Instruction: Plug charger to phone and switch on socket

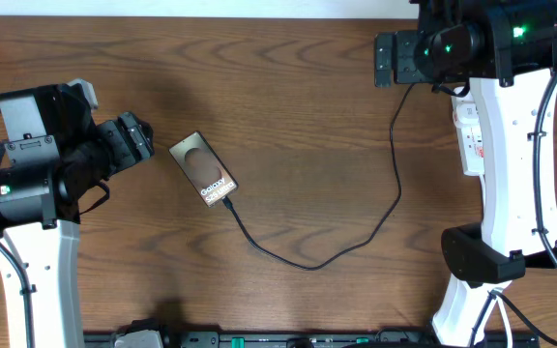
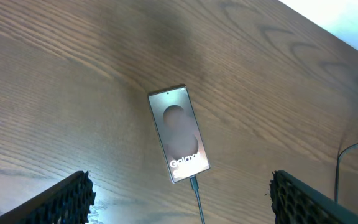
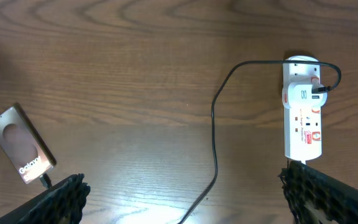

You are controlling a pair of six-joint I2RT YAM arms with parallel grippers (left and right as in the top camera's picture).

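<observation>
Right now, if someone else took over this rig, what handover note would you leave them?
Left gripper: open, empty, beside the phone.
Right gripper: open, empty, near the socket.
Done: the charger has its connector tip in the phone's lower end. Its other end runs into a white adapter seated on the socket.
Left: switch on the socket. These views do not show whether its switch is on, so check first.
</observation>
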